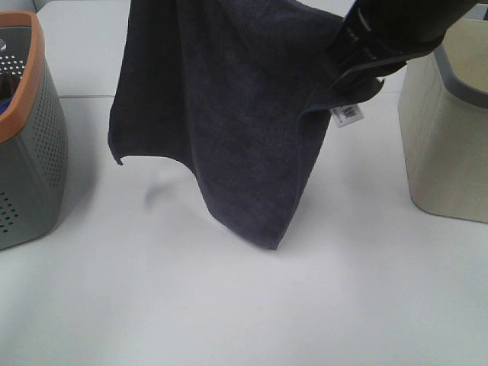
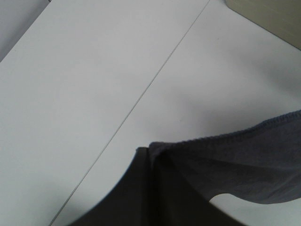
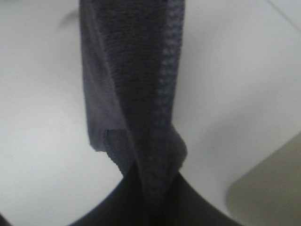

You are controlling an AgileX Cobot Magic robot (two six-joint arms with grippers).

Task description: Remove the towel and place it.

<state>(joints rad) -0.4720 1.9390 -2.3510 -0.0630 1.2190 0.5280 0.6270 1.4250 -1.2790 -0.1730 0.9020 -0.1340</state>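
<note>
From the high camera I see the towel [image 1: 229, 114] hanging in the air over the middle of the desk [image 1: 229, 313], spread like a curtain. My right gripper [image 1: 347, 59] is clamped on a top corner at the upper right of the frame, just above the white tag [image 1: 347, 114]. The other top corner runs out past the top edge. The lowest tip appears to hang clear of the desk. A grey basket [image 1: 30, 152] stands at the left edge and a beige bin [image 1: 446, 130] at the right. The bare desk between them and across the bottom of the frame looks to me the roomiest place to lay it.

In the left wrist view, my left gripper [image 2: 151, 157] is closed on a pinch of the hem, which runs off to the right edge. I judge the cloth light, soft and limp. It will sag and fold on itself, so the corners, held well apart, are the right hold.

In the right wrist view the cloth bunches into the closed gripper at bottom centre. The bin's corner shows at lower right, so I would mind that side.
</note>
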